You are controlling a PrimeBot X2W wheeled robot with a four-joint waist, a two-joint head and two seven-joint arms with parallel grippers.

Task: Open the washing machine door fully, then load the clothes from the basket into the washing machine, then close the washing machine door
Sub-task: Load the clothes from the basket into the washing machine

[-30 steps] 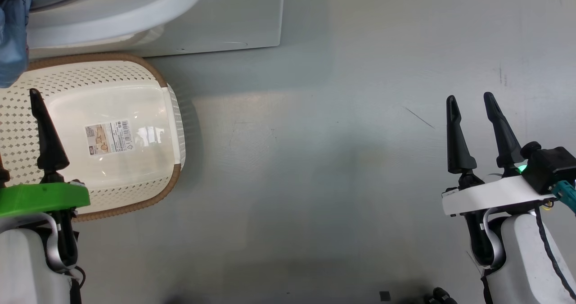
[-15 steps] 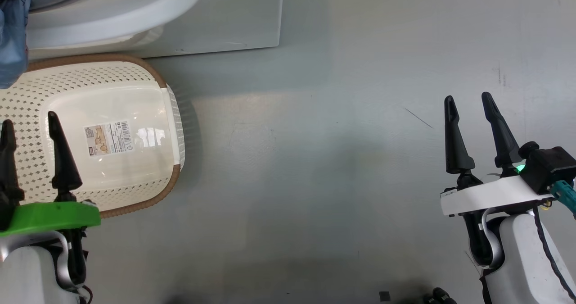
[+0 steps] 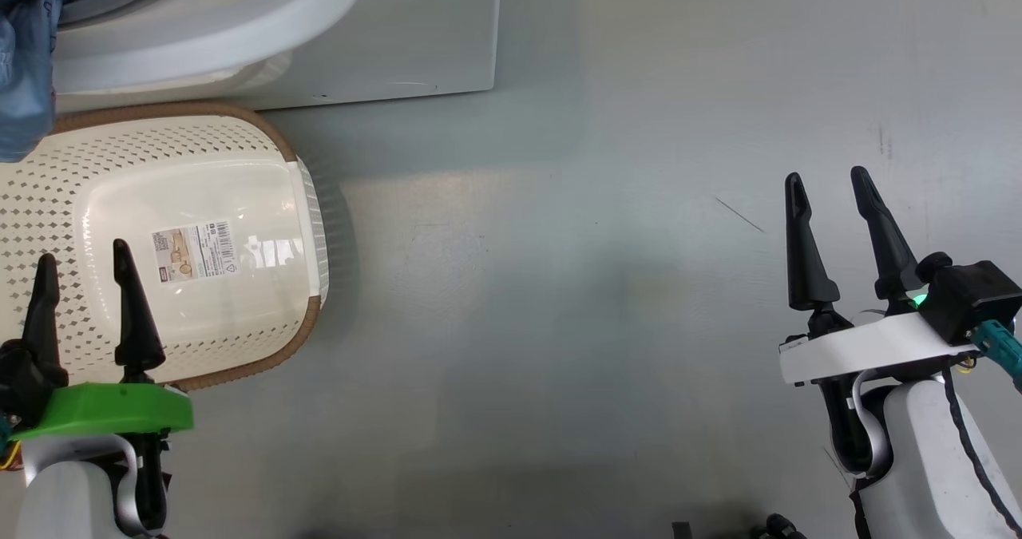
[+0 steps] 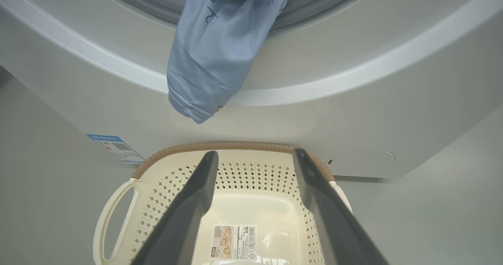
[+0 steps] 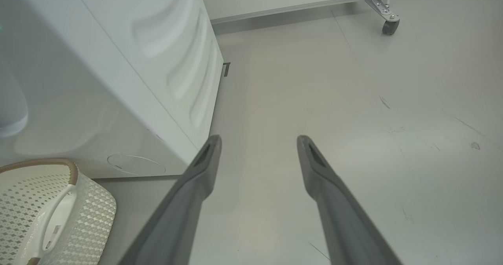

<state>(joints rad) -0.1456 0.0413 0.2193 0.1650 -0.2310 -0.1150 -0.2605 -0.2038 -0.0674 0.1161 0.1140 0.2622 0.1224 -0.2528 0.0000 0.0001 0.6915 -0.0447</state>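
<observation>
Draws left gripper back over basket.
Holds it wide open, nothing gripped, above basket's near wall; keeps right gripper open, far right of basket, unmoved; leaves clothes hanging from washer beyond basket.

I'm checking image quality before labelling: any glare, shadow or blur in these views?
Head view: glare inside the basket beside its sticker, and the washing machine casts a soft shadow on the floor. Left wrist view: the left gripper is blurred close up, the blue garment sharp. Right wrist view: the right gripper equally soft.
</observation>
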